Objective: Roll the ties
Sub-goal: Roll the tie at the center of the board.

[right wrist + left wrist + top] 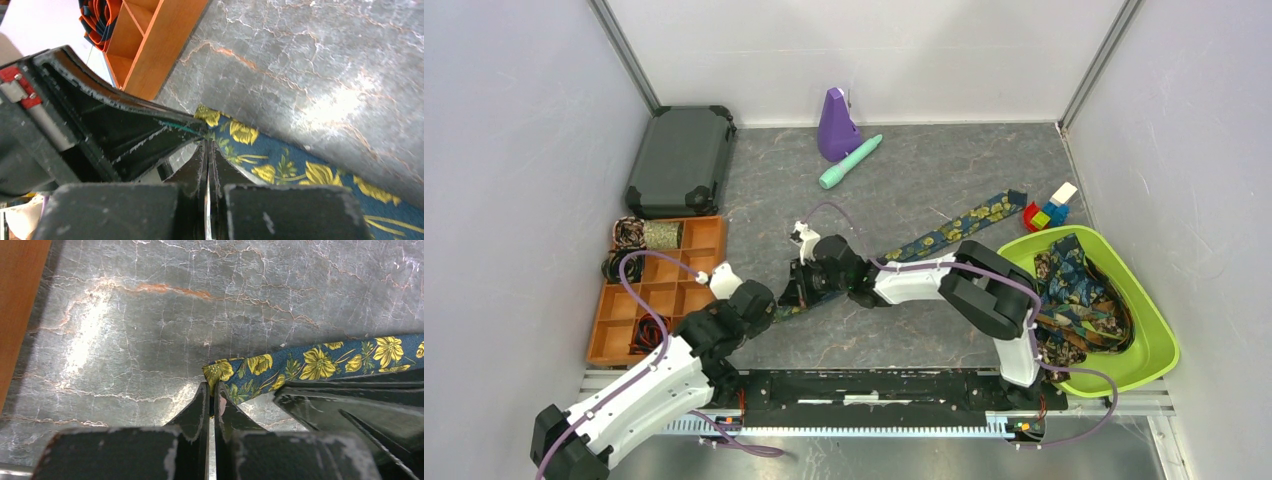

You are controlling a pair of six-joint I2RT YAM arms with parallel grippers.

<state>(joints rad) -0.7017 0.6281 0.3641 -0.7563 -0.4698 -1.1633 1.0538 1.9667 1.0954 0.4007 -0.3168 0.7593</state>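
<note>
A navy tie (944,235) with yellow flowers lies flat in a diagonal strip, from the table's middle up toward the back right. Both grippers meet at its near left end. My left gripper (776,306) is shut on the tip of the tie (320,360), and the fabric shows between the fingertips of the left gripper (212,390). Beside it, my right gripper (797,292) is shut with its tips by the tie's edge. In the right wrist view the right gripper (207,142) holds nothing. Several more ties (1079,290) lie heaped in the green bin (1162,352).
An orange divided tray (704,238) at the left holds small rolled ties (629,233); its corner (150,45) is close to the grippers. At the back are a black case (682,160), a purple object (836,125) and a teal cylinder (851,162). Toy blocks (1049,210) sit behind the bin.
</note>
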